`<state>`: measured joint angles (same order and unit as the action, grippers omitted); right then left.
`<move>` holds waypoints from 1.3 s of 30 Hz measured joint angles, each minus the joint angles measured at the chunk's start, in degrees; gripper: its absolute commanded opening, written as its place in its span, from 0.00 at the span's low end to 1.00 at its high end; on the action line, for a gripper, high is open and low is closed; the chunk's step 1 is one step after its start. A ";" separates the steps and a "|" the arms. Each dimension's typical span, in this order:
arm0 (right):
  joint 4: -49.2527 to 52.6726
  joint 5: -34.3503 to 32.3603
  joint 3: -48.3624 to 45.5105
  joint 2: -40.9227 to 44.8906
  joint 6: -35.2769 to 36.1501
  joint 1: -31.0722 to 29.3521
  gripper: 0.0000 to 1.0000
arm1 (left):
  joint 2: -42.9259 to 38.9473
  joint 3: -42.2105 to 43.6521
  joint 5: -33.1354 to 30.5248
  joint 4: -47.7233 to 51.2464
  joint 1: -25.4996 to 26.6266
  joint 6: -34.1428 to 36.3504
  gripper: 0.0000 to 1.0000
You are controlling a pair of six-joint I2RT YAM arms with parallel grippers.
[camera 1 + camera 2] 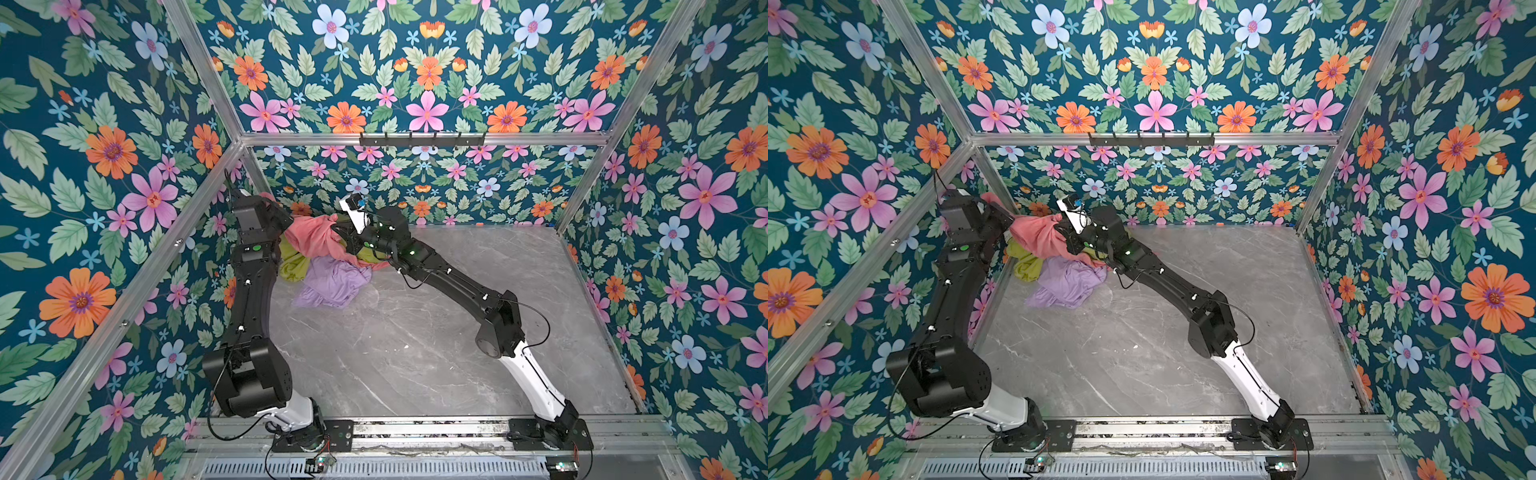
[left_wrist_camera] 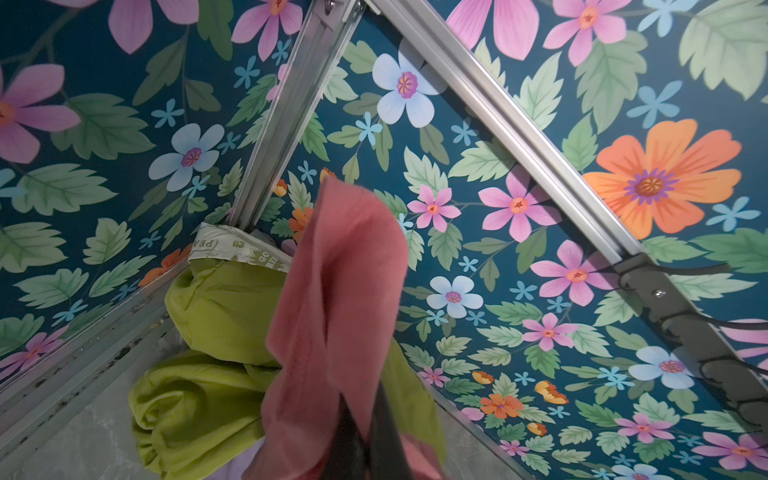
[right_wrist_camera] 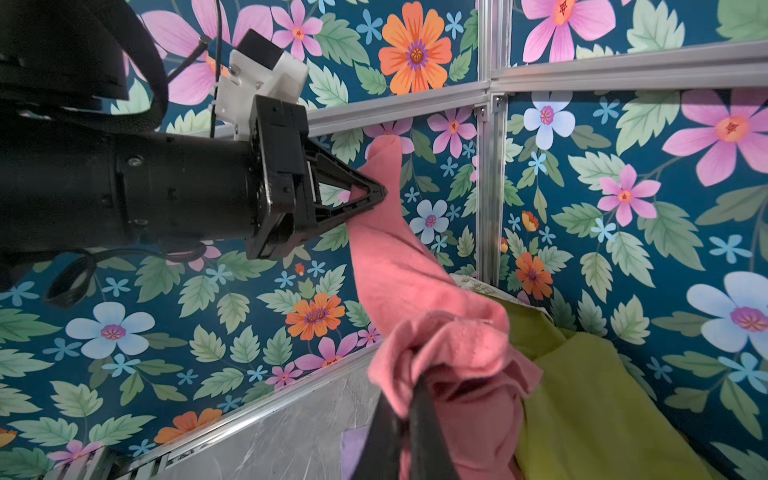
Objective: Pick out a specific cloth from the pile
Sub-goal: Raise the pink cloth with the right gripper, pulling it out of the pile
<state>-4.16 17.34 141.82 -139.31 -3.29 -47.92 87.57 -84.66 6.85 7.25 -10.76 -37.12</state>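
1. Your large, wrinkly salmon-pink cloth (image 1: 309, 237) is at the far left corner of the grey marble-patterned table (image 1: 457, 332). It is raised above the pile of soft cloths (image 1: 316, 266).
2. Your left gripper (image 3: 379, 193) has its black fingers pressed together on an upper end of the pink cloth, close to the left floral wall (image 1: 104, 174). A flap of the fabric stands up past the fingertips.
3. Your right gripper (image 3: 415, 388) reaches across the middle to the same corner. It is pinching a bunched fold of the pink cloth.
4. Between the two grips the cloth runs as a sloping band, and its lower part drapes down onto the pile.
5. In the pile, the crumpled olive-green cloth (image 1: 293, 264) lies on the left under the pink one. The smaller lavender cloth (image 1: 332, 282) spreads on the near side, flat on the table.
6. A bit of white printed fabric (image 2: 232, 249) sits behind the green cloth, tucked against the aluminium frame post (image 2: 286, 124) in the corner.
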 measured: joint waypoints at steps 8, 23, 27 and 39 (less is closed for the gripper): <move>-0.20 0.37 -1.62 3.87 0.31 0.02 0.00 | -0.31 0.13 0.46 -1.14 0.00 -0.09 0.00; -1.49 0.35 -4.28 9.20 3.15 -0.02 0.00 | -1.60 1.81 1.09 -1.36 0.70 -0.48 0.00; -1.60 0.33 -4.39 9.84 3.93 -0.02 0.00 | -1.86 2.03 1.62 -1.40 1.01 -0.68 0.00; -1.60 -0.02 -5.79 12.55 5.44 -0.02 0.00 | -2.45 2.03 1.95 -1.57 1.55 -1.44 0.00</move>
<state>-5.76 17.32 136.03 -126.76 2.15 -47.94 85.12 -82.63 8.80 5.67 -9.21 -38.57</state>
